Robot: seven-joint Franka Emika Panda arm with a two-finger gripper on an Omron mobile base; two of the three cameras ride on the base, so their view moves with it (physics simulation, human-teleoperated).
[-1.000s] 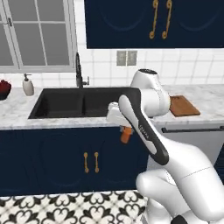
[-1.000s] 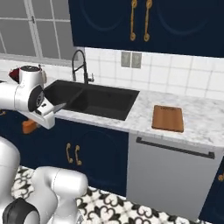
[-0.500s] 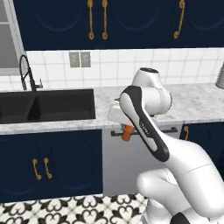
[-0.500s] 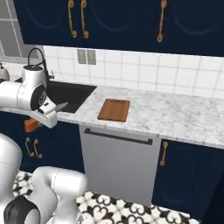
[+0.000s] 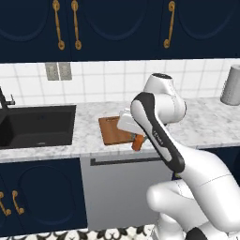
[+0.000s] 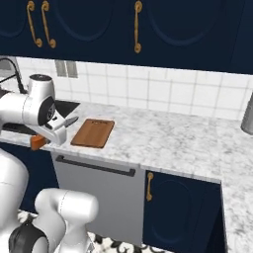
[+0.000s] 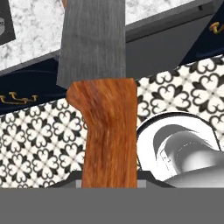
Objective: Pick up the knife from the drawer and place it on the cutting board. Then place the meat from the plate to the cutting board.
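Starting at the far left of the left base view: black sink basin (image 5: 37, 125) sitting sunk into the white-grey marbled stone counter (image 5: 206, 124), with navy-blue cabinet doors carrying vertical brass handles (image 5: 7, 207) below it. Moving right, flat rectangular reddish-brown wooden cutting board (image 5: 113, 130) lying on the counter above a grey appliance front with a dark bar handle (image 5: 126, 161); nothing resting on the board's visible surface. Hovering at the board's front right corner, just off the counter edge: two-finger gripper (image 5: 132, 132) clamped shut on the small knife with a chunky orange-brown handle and short grey blade (image 5: 138, 142), orange handle poking down below the white hand. Further right, grey cylindrical canister (image 5: 231, 85) standing against the white tiled wall. In the right base view, gripper (image 6: 53, 133) showing at the left, carrying the knife (image 6: 37, 142) with handle low at the counter front and grey blade tip pointing toward the cutting board (image 6: 93, 132), close beside the board's left edge but not touching it. In the hand view, knife (image 7: 108, 131) running up the middle, wooden handle pinched at the bottom, grey blade reaching toward the counter edge, patterned black-and-white floor tiles (image 7: 39, 140) lying beneath.
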